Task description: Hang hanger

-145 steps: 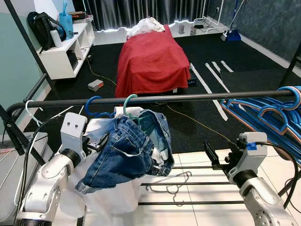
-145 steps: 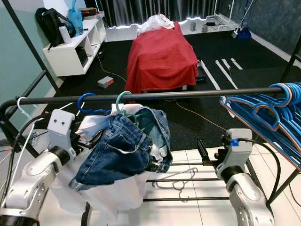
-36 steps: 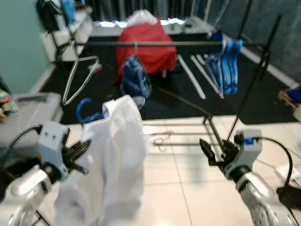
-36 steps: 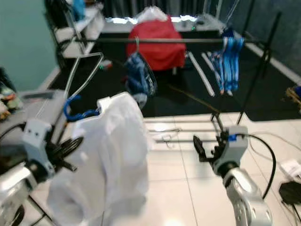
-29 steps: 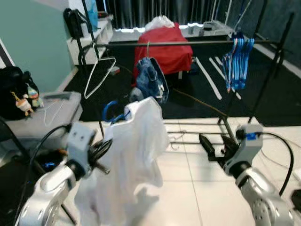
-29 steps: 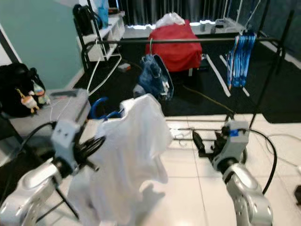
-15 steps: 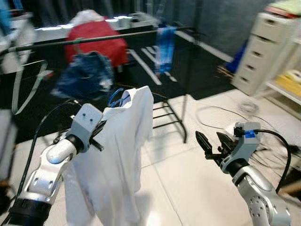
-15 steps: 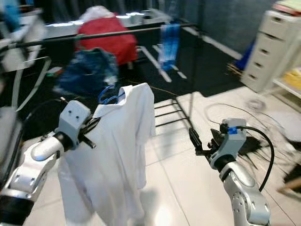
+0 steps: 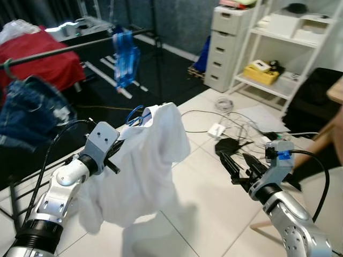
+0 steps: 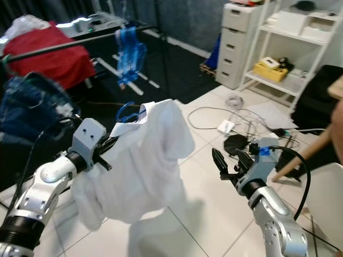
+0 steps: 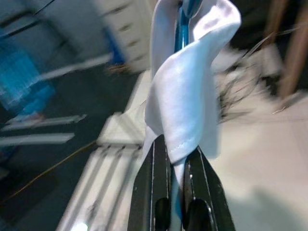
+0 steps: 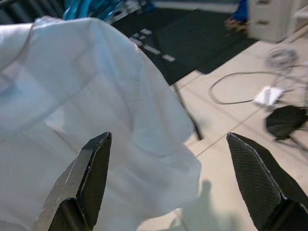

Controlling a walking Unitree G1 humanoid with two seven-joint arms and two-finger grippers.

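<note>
Left eye view: the left claw is clamped on a blue hanger carrying a white shirt, held up over the tiled floor. The right claw hovers apart from the shirt, fingers spread.

Left wrist view: hanger and shirt cloth rise straight from between the closed fingers.

Right wrist view: the shirt hangs beyond the spread fingers.

white floor tiles meet a black carpet farther back. a white chest of drawers stands beside an open white shelf unit at the right. loose cables lie on the tiles. a bed under a red cover sits in the dark far corner.
</note>
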